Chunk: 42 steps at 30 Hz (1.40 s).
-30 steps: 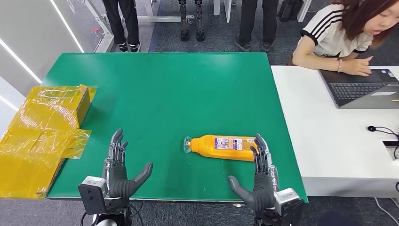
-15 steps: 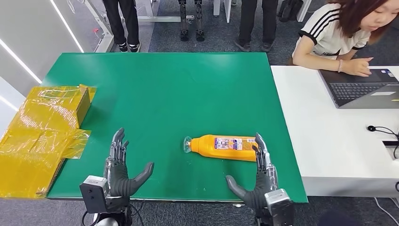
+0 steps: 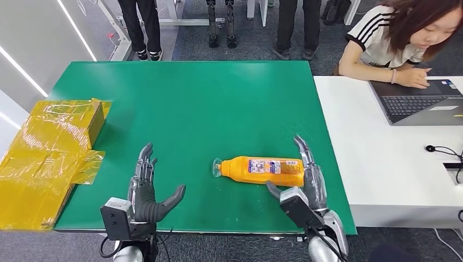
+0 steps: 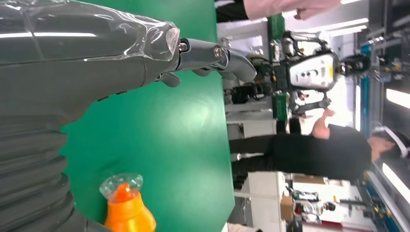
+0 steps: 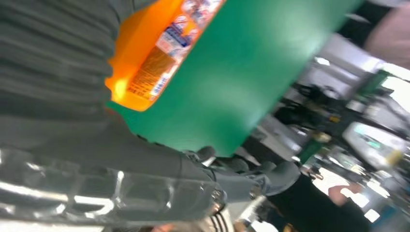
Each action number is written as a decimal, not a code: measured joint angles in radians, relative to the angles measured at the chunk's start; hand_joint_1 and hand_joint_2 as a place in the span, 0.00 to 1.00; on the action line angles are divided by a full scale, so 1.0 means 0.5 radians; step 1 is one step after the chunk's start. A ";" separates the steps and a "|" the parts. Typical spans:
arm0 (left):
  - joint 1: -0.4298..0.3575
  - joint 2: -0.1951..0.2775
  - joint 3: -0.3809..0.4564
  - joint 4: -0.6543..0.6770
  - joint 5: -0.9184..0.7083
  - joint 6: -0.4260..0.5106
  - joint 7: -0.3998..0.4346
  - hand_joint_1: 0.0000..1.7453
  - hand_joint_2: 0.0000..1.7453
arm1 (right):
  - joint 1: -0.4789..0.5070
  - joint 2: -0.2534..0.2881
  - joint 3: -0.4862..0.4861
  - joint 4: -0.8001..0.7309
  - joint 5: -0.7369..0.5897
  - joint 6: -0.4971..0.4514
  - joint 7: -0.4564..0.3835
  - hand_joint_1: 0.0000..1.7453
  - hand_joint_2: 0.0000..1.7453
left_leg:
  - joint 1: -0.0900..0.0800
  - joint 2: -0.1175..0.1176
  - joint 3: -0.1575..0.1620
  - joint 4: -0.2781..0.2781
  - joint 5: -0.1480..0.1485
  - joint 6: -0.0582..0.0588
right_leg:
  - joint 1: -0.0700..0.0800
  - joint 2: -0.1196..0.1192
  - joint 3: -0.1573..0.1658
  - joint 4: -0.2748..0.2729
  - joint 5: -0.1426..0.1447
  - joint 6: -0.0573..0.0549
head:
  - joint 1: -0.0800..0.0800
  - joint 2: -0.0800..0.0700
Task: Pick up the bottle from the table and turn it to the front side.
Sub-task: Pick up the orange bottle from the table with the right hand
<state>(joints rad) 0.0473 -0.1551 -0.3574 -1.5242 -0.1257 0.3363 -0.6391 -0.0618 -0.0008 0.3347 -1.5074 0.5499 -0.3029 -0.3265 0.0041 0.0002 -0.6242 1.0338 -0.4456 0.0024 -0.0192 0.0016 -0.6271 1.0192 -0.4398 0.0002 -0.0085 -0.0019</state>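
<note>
We see a green bench [image 3: 207, 103] with an orange bottle [image 3: 262, 171] lying on its side near our front edge, toward the right. Its clear cap points left and its printed label faces up. At the bench's left edge sits a cardboard box wrapped in yellow tape [image 3: 65, 123], partly hanging past the side. Just beside the green bench on the right stands a white bench [image 3: 377, 174] carrying an open laptop [image 3: 417, 103] and a black cable [image 3: 445, 153] near its right edge.
</note>
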 joint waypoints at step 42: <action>-0.312 0.018 0.013 0.380 0.902 -0.816 0.426 0.00 1.00 | -1.873 -0.343 1.500 1.840 -0.176 2.068 0.479 0.87 1.00 | 0.000 -0.003 0.000 0.002 0.010 0.002 | 0.000 -0.002 0.000 0.001 0.009 0.001 | 0.000 0.000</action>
<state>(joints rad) -0.1087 -0.1459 -0.3512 -1.3344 0.3254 -0.0718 -0.4258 -0.9984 -0.1723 1.0845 -0.5877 0.4617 0.7309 -0.0869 0.0041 -0.0015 -0.6243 1.0348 -0.4405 0.0034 -0.0192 0.0007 -0.6269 1.0196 -0.4352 0.0008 -0.0084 -0.0019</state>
